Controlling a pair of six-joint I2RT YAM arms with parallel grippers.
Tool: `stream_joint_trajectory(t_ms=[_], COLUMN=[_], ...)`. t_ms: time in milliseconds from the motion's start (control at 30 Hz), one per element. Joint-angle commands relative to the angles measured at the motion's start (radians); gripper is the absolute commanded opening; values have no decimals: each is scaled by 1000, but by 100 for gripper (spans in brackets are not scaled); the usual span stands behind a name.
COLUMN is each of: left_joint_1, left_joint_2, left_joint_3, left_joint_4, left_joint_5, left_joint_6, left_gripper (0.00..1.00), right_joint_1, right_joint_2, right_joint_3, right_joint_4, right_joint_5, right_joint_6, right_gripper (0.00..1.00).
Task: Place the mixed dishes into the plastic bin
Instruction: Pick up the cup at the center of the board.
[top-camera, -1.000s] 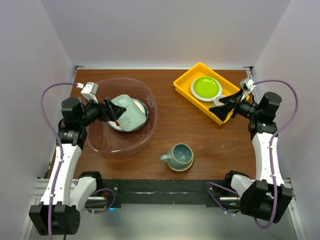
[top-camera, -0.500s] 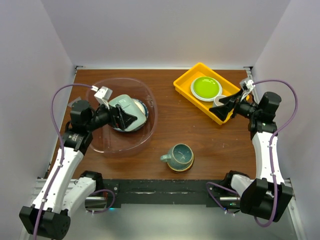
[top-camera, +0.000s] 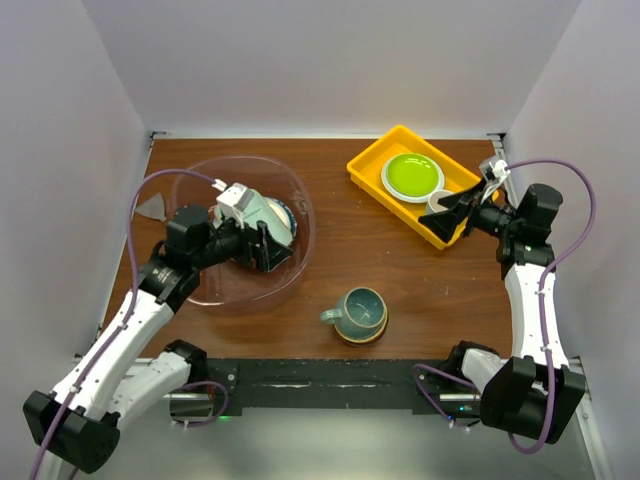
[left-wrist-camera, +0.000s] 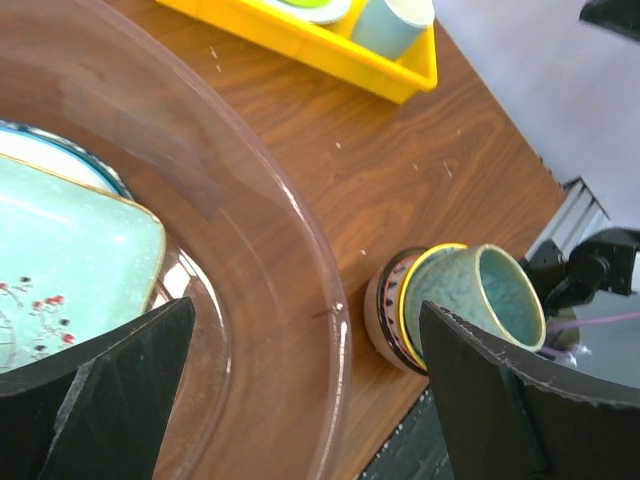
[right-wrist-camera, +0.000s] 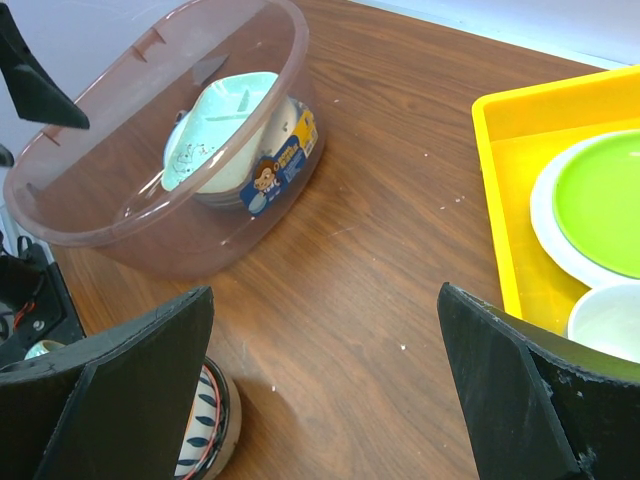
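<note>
At nine o'clock on the table sits the plastic bin (top-camera: 206, 292) with the pale mint dish (top-camera: 264, 212) inside. The left gripper (top-camera: 270, 245) hangs over it, jaws spread wide and empty. At six o'clock, outside the bin, the teal mug (top-camera: 362, 308) rests in a patterned bowl (left-wrist-camera: 382, 312). At two o'clock the right gripper (top-camera: 455, 215), equally wide and empty, hovers at the near corner of the yellow tray (top-camera: 368, 165).

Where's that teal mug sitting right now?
In the overhead view the teal mug stands near the table's front edge, stacked on a small bowl, right of the plastic bin and outside it.
</note>
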Motion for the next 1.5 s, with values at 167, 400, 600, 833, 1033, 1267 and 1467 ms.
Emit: stream_joint_trajectory(t_ms=[167,400,600,833,1033,1267,1467], left_joint_1=[-232,-424,-584,-737,-834,-914,-931], left_joint_2=[70,156,248,367,484,631,769], left_joint_3=[94,170,265,397,500,617,721], left_joint_4=[-52,-130,-224,-337,-413,-472,-558], left_joint_5=[-234,-432,-599,-720,-764,-785,-800], left_joint_6=[4,7,1,-4,-8,1,32], left_gripper=[100,100,100,100,98,86,65], right_joint_1=[-7,-7,-7,-7,-9,-9,-9], right_joint_2=[-1,-1,-1,-1,-4,-4,-4], right_joint_3=[26,26,27,27,29,30,30], right_joint_4=[11,9,8,5,2,2,-1], right_joint_5=[-10,-14,-15,-15,-15,-18,-20], right_joint_6=[-17,-19,-20,-22,-25,-25,-26], right_gripper=[98,98,98,98,98,98,98])
